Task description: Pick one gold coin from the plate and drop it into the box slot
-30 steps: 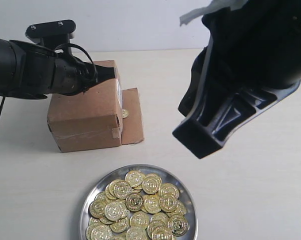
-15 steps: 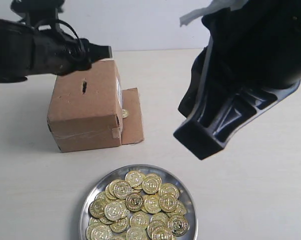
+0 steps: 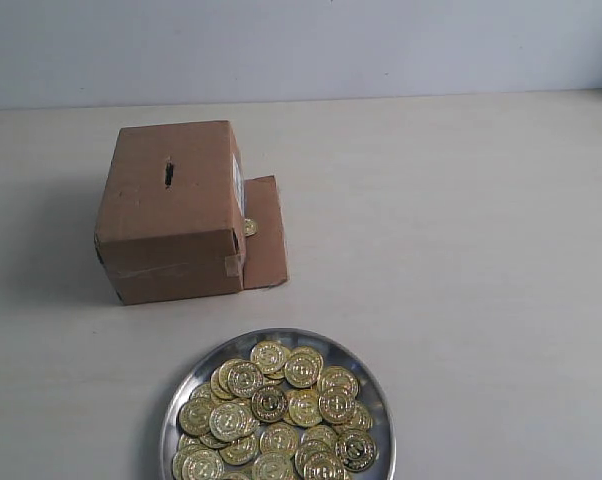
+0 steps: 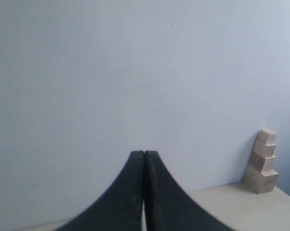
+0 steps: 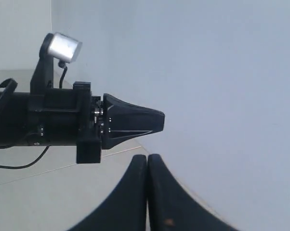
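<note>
The left claw [image 4: 144,159] has its two black fingers pressed together, nothing seen between them, and it points at a pale wall [image 4: 135,72]. Beyond its tip and off to one side, a small stack of wooden blocks [image 4: 264,163] stands on a table edge.

The right claw [image 5: 147,161] is likewise fully closed and holds nothing visible. Just past its tip, the left arm [image 5: 53,120] reaches across.

Neither claw shows in the exterior view, so how the task's things lie from them cannot be told. There, the box [image 3: 171,205] sits on the table [image 3: 461,250], the slot [image 3: 168,173] in its top. The plate [image 3: 379,392], heaped with gold coins [image 3: 276,415], lies near the box. One loose coin [image 3: 250,227] rests against the box's side.
</note>
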Controlling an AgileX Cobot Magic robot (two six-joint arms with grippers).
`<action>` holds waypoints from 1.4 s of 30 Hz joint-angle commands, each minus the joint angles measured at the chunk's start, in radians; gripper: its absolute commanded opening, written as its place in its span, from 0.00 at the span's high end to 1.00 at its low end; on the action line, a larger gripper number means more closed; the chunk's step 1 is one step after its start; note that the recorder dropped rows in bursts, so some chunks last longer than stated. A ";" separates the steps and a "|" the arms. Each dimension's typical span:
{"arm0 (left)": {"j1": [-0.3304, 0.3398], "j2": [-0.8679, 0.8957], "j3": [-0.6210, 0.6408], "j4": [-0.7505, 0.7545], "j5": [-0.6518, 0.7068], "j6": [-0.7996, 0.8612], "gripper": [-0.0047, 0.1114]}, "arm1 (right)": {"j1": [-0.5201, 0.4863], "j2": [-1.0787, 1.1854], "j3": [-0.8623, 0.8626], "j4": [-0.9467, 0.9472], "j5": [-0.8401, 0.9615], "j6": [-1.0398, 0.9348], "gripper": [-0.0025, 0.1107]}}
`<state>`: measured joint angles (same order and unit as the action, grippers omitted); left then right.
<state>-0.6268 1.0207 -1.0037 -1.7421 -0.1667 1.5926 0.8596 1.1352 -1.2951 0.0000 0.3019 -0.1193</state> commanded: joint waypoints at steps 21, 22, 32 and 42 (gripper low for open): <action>0.362 -0.479 0.005 -0.002 0.036 0.002 0.96 | -0.618 -0.381 0.003 0.107 0.010 -0.008 0.98; 0.367 -0.502 0.005 -0.002 0.036 0.002 0.96 | -0.640 -0.418 0.003 0.107 0.010 -0.008 0.98; 0.368 -0.630 0.005 -0.002 0.040 0.001 0.96 | -0.658 -0.713 0.003 0.106 -0.005 -0.008 0.98; 0.422 -0.732 0.049 -0.002 0.042 0.002 0.96 | -0.825 -0.842 0.069 0.118 -0.012 -0.008 0.98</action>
<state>-0.2369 0.3311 -0.9880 -1.7401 -0.1342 1.5954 0.1095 0.3337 -1.2656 0.1130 0.2917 -0.1215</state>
